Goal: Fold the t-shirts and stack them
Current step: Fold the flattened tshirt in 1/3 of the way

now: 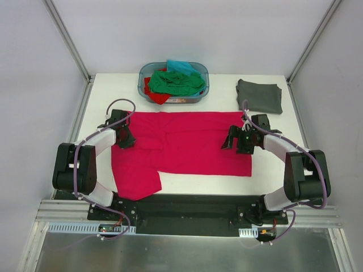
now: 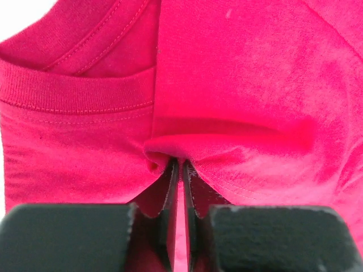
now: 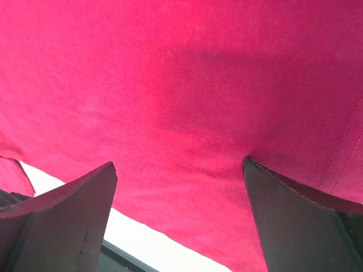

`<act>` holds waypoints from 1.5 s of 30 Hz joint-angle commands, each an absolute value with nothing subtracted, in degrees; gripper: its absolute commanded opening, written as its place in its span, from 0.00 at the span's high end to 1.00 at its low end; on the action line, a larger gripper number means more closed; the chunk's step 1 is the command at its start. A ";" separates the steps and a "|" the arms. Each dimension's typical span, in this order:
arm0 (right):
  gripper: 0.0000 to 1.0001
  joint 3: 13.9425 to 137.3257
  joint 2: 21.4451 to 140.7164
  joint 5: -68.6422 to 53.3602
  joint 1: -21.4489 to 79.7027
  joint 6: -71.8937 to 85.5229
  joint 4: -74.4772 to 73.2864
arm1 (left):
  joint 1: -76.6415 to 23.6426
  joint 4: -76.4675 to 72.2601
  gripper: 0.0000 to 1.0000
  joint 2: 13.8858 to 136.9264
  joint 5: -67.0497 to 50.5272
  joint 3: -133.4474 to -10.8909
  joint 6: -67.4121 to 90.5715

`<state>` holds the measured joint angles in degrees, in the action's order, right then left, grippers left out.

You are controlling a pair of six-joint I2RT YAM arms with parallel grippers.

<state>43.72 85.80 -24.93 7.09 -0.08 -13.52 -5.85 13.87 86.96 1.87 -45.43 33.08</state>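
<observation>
Black left gripper [image 1: 126, 137] sits low at the left end of the one crimson shirt [image 1: 187, 144], near the collar [image 2: 79, 88]. In its wrist view the jaws are almost closed, pinching a small raised fold of crimson cloth between the two fingers [image 2: 170, 187].

The crimson shirt lies partly folded across the middle of the white table [image 1: 272, 170], with one sleeve hanging toward the near edge. Behind it, at the back centre, is one basket [image 1: 205, 85] holding three bunched shirts: a green shirt [image 1: 176, 82] on top, a red shirt [image 1: 156, 95] at the front left and a teal shirt [image 1: 180, 65] at the back.

Right gripper [image 1: 229, 140] is over the shirt's right part. Its jaws are spread wide with nothing between them, tips down at the cloth [image 3: 181, 85].

One grey shirt [image 1: 260, 95] lies folded at the back right, apart from the rest. Five shirts in total.
</observation>
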 commanded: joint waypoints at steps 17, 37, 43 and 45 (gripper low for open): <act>0.04 42.80 87.80 -24.08 7.21 -1.14 -18.98 | -5.36 36.63 1.00 87.27 4.75 -54.58 38.58; 0.04 42.72 79.46 -21.71 7.38 -0.98 -18.81 | -6.77 32.10 0.01 79.97 -4.73 -60.56 36.04; 0.04 39.99 79.71 -20.22 7.65 3.96 -14.76 | -6.68 23.39 0.01 90.25 -13.18 -60.47 34.89; 0.04 41.04 81.64 -18.73 7.73 3.08 -17.30 | -6.33 23.03 0.01 93.50 -11.96 -61.08 34.63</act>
<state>40.42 79.88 -21.34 7.38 2.07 -15.79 -6.07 26.57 87.53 -7.92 -60.18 36.51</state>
